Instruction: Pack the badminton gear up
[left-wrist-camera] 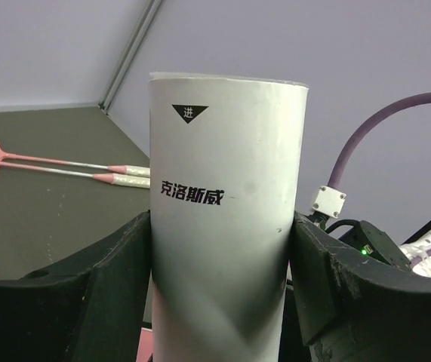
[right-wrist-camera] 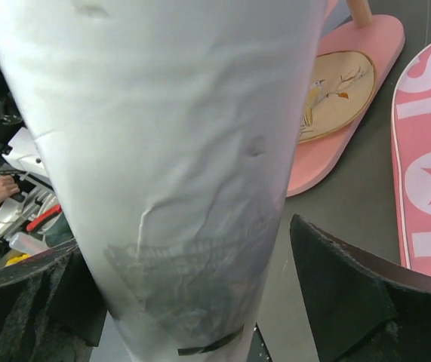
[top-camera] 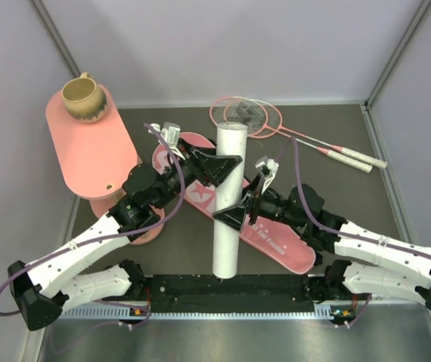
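Observation:
The long white tube (top-camera: 227, 197) is held over the pink "SPORT" bag (top-camera: 279, 240), its open end at the far, upper side. My left gripper (top-camera: 221, 167) is shut on the tube's upper part; both fingers press its sides in the left wrist view (left-wrist-camera: 223, 226). My right gripper (top-camera: 234, 213) straddles the tube lower down with its jaws open; in the right wrist view (right-wrist-camera: 177, 256) a gap shows between the tube (right-wrist-camera: 170, 151) and the right finger (right-wrist-camera: 351, 286). Two pink rackets (top-camera: 247, 115) lie at the back right. No loose shuttlecocks show.
A pink oval tiered table (top-camera: 87, 151) stands at the left with a tan mug (top-camera: 83, 98) on top; its lower tier (right-wrist-camera: 343, 98) lies close to the bag (right-wrist-camera: 426, 151). Racket handles (top-camera: 355, 158) reach toward the right wall. Grey walls enclose the dark table.

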You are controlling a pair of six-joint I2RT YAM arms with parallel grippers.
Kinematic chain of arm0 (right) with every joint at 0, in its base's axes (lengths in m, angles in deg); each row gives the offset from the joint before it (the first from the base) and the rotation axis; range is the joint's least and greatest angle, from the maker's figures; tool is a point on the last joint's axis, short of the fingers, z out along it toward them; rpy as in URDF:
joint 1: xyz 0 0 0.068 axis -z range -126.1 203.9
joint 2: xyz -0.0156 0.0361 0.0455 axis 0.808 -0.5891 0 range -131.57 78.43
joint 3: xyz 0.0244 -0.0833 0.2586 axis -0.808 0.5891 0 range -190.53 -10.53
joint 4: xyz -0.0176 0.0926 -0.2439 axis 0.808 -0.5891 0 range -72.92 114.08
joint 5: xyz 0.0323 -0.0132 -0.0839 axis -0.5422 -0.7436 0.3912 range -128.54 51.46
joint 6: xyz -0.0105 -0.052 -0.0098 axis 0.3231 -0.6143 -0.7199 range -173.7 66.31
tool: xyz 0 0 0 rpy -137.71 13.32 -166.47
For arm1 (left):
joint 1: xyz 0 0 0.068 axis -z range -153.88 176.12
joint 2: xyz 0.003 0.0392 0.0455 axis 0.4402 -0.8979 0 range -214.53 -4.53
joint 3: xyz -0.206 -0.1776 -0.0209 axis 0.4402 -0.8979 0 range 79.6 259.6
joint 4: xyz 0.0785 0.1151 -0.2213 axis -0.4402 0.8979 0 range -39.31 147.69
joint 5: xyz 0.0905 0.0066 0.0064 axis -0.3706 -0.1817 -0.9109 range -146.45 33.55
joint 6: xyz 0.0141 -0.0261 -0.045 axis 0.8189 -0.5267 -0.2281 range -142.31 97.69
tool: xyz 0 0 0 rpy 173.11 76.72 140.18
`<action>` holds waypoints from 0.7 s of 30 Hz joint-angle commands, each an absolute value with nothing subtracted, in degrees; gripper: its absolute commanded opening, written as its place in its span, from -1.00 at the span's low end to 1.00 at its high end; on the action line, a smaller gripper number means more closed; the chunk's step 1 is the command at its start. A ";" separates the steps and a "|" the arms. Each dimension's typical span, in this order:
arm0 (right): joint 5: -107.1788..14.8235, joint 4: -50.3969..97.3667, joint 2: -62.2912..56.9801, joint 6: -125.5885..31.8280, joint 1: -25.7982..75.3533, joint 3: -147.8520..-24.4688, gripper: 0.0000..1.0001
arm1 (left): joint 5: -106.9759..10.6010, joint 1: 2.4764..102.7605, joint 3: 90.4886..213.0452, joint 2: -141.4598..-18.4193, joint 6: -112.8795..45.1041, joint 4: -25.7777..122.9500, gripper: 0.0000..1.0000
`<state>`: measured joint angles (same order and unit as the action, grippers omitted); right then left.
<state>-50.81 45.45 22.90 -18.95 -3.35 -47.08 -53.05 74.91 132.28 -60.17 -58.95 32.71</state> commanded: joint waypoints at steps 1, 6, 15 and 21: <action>-51.36 47.37 22.53 -16.26 -3.31 -49.20 0.65 | -53.28 75.25 130.76 -58.33 -63.35 25.91 -0.95; -43.92 32.07 24.28 -15.11 -3.14 -53.04 -0.20 | -55.91 75.25 129.78 -57.53 -61.78 28.09 -0.44; -42.49 3.45 21.92 -25.20 15.73 -67.29 -0.31 | -69.01 75.25 128.21 -50.35 -49.83 43.91 0.58; -45.75 -6.49 19.19 -36.01 32.71 -73.44 -0.50 | -72.98 75.16 128.63 -44.62 -38.06 50.33 0.66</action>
<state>-44.71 1.75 20.12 -26.54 25.68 -67.12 -69.46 74.98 128.02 -47.97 -48.15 45.98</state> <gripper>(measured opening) 0.643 0.840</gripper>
